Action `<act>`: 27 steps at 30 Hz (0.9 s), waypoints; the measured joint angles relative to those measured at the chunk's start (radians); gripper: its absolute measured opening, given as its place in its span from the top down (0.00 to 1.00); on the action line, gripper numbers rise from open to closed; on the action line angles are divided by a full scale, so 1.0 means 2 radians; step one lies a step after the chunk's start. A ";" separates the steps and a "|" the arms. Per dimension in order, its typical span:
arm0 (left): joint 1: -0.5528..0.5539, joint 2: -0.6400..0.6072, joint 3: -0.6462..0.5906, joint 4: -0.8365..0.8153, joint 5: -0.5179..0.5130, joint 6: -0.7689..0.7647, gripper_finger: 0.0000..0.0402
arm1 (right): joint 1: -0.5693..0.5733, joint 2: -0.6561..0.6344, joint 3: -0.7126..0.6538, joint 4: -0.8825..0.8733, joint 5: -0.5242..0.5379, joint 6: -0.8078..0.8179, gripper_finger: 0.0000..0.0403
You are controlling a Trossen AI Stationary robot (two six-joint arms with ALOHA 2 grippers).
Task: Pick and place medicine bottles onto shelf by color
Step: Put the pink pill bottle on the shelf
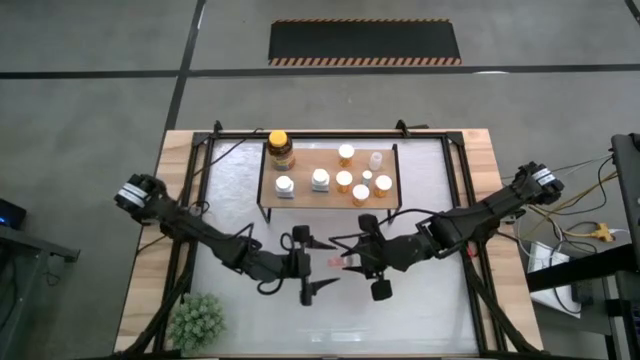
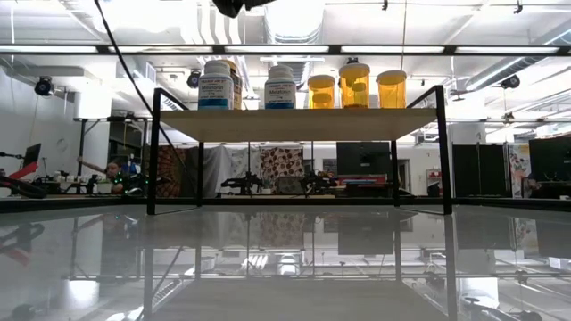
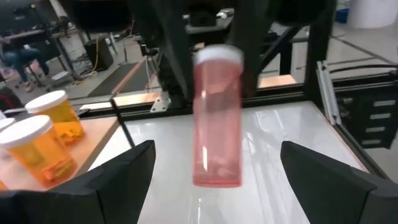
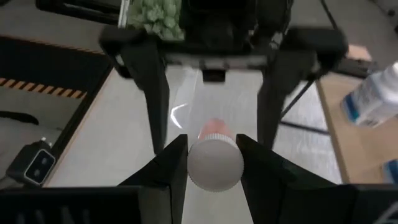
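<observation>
Between the right gripper's fingers: pink bottle (left gripper open).

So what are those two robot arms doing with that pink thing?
The right end effector is shut on a pink bottle with a white cap, holding it above the table, in front of the shelf. The left end effector is open, facing the bottle as if for a hand-over. White bottles and orange bottles already stand on the shelf.
</observation>
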 joint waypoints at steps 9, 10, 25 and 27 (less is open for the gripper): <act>0.005 0.000 0.002 0.001 0.002 0.001 0.31 | 0.000 0.000 0.010 -0.003 0.001 -0.016 0.72; 0.005 0.000 0.002 0.001 0.003 0.001 0.35 | 0.000 0.000 0.010 -0.003 0.001 -0.016 0.72; 0.006 0.000 0.002 0.002 0.004 0.003 0.83 | 0.000 0.000 0.010 -0.007 0.001 -0.024 0.68; 0.006 0.000 0.002 0.003 0.004 0.003 0.83 | 0.000 0.000 0.010 -0.007 0.001 -0.025 0.64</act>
